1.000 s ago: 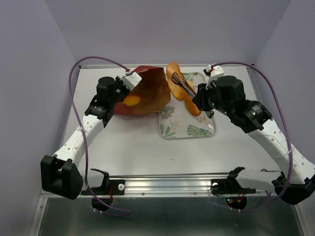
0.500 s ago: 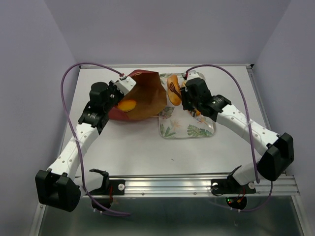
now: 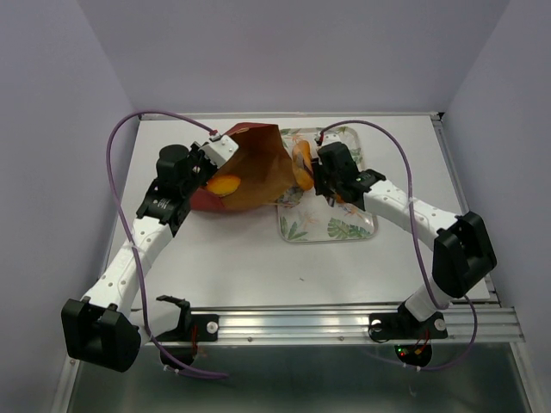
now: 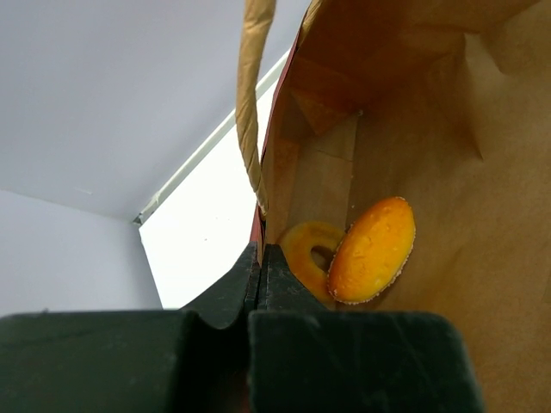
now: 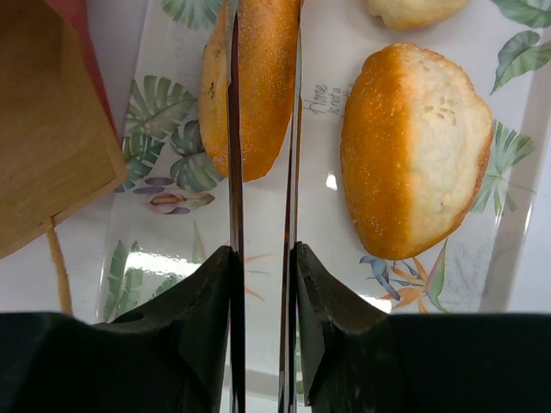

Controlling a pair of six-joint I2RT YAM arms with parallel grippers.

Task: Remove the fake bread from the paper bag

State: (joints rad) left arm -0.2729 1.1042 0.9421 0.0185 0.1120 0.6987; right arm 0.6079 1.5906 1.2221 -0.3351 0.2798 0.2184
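The dark red paper bag (image 3: pixel 258 168) lies tilted with its mouth toward the left arm. My left gripper (image 3: pixel 219 151) is shut on the bag's rim (image 4: pixel 261 249) and holds it open. Inside on the brown lining (image 4: pixel 430 172) sit a round bun (image 4: pixel 372 249) and a ring bagel (image 4: pixel 306 245). My right gripper (image 3: pixel 325 172) is shut on thin metal tongs (image 5: pixel 263 249), and the tongs clamp an oblong loaf (image 5: pixel 258 95) just above the tray, beside the bag. A second loaf (image 5: pixel 413 155) lies on the tray. A pale piece (image 5: pixel 413 9) shows at the top edge.
The leaf-patterned tray (image 3: pixel 344 228) sits right of the bag, its left part (image 5: pixel 164 103) under the tongs. The bag's corner (image 5: pixel 52 138) and a loop handle (image 4: pixel 254 103) are close to the tongs. Purple cables arch over both arms.
My right arm has swung left and down, bringing the tongs and loaf from above the tray's middle to its left back part by the bag. My left arm shifted slightly, still holding the bag.
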